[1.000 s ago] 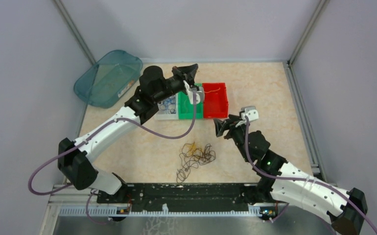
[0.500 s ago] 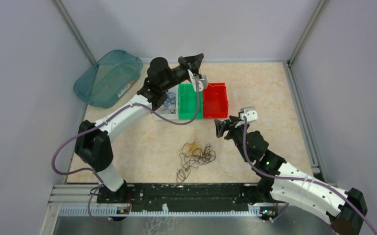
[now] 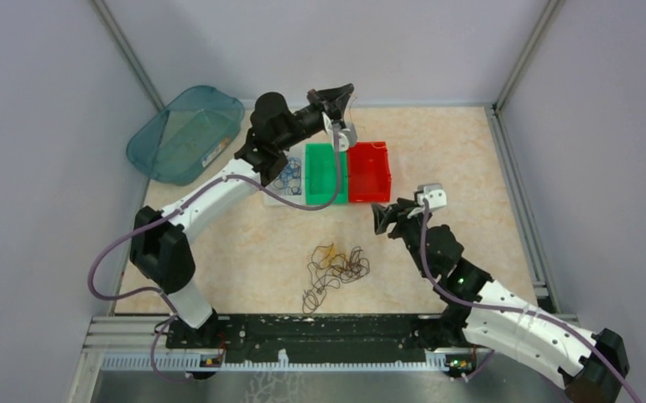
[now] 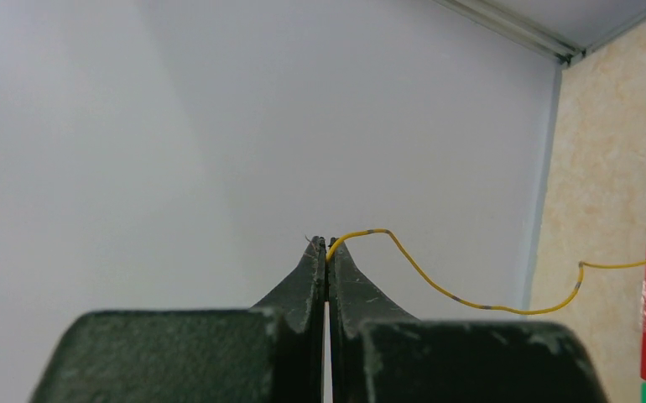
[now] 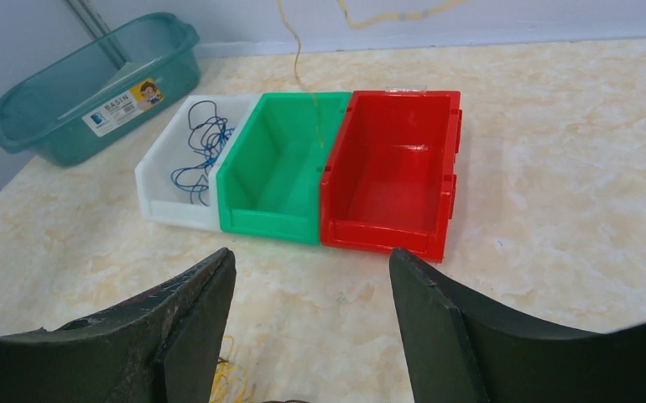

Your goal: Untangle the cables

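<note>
Top view: cable tangle (image 3: 334,270), dark and yellow strands, on table (image 3: 471,159) at 6 o'clock of green bin (image 3: 322,174). Left gripper (image 3: 337,95) raised at that bin's 12 o'clock. Right gripper (image 3: 384,220) at 5 o'clock of red bin (image 3: 368,170).

Left wrist view: jaws pinched together on yellow cable (image 4: 437,285), trailing toward 3 o'clock.

Right wrist view: jaws spread, holding nothing. Blue cables (image 5: 198,155) in white bin (image 5: 156,195). Yellow cable hangs over green bin.

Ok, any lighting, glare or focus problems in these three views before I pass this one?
Top external: light even, no hard shadows, though the cable tangle is small and its strands blur together. Left wrist: yellow cable crisp against the plain wall, shut left claw dark. Right wrist: red bin sharp, faint sheen inside, open right claw near-black.
</note>
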Controlling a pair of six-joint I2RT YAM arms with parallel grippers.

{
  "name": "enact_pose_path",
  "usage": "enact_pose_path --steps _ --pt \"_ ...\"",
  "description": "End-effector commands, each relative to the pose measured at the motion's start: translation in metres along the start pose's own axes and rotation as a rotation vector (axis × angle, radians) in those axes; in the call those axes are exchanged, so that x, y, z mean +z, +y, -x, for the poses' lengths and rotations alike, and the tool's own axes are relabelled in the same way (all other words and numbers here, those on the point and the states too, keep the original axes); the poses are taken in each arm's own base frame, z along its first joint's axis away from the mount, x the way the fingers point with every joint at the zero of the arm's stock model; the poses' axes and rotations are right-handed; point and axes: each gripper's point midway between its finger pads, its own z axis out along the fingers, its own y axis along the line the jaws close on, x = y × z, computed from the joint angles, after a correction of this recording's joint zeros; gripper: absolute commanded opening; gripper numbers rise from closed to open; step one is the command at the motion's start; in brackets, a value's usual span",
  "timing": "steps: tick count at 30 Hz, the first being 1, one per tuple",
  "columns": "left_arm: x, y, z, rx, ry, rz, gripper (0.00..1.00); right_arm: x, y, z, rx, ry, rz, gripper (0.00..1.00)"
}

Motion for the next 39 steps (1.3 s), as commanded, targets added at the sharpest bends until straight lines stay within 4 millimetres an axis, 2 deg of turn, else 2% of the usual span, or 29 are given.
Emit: enact_pose_path --steps 1,8,14,19,23,29,33,39 --pt "-0.011 -0.036 -0.028 0.046 0.041 -0.059 0.0 -0.004 -0.002 0.009 0.039 -0.038 -0.002 0.68" --pt "-0.027 -0.073 -0.067 0.129 0.135 -0.124 0.0 -0.007 -0.008 0.005 0.045 -0.031 -0.018 0.68" --pt "-0.042 -0.064 -0.091 0.145 0.188 -0.121 0.0 -0.007 -0.009 -0.003 0.055 -0.018 -0.021 0.68" --pt "-0.067 -0.076 -0.089 0.207 0.14 -0.182 0.0 -0.005 -0.008 -0.003 0.055 -0.016 -0.023 0.68" --pt "-0.08 -0.095 -0.083 0.304 0.083 -0.247 0.0 0.0 -0.005 -0.003 0.059 -0.009 -0.021 0.68" --pt "-0.082 -0.113 -0.082 0.397 0.025 -0.318 0.0 0.012 -0.005 -0.004 0.062 0.036 -0.035 0.67" --pt "-0.079 -0.122 -0.078 0.447 -0.016 -0.342 0.0 0.012 -0.008 -0.003 0.079 0.034 -0.042 0.67" --pt "-0.077 -0.156 -0.076 0.571 -0.079 -0.415 0.0 0.007 -0.016 0.001 0.095 0.018 -0.064 0.66"
